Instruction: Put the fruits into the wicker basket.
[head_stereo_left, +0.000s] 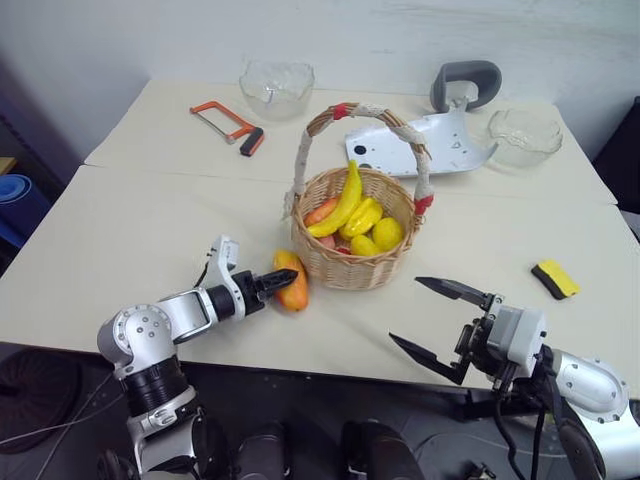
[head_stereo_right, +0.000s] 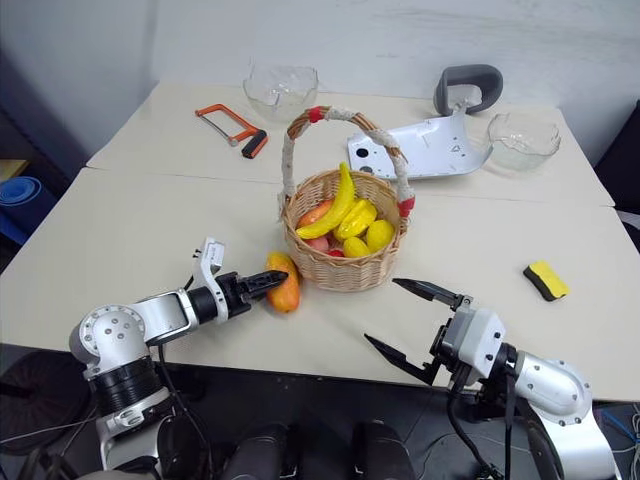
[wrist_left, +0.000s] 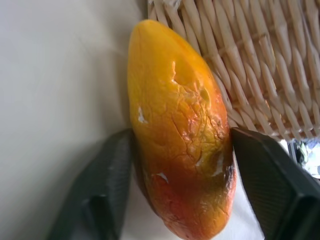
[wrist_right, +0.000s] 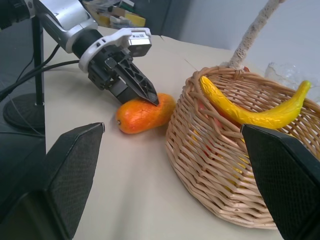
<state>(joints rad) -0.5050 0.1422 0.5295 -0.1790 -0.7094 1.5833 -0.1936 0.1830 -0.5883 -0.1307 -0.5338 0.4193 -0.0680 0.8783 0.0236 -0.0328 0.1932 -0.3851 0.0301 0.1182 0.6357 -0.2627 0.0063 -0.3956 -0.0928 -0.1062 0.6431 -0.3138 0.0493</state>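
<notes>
From the left eye view, the left end effector was seen half closed around the mango, which lay on the surface just beside the wicker basket. The banana and smaller fruits were held in that basket, beyond the end effector. The right end effector was seen wide open and empty at the near edge, the basket ahead of it.

In the left wrist view, the fingers were pressed to both sides of the mango, with basket weave just past it.

In the right wrist view, the basket stood between the spread fingers.
</notes>
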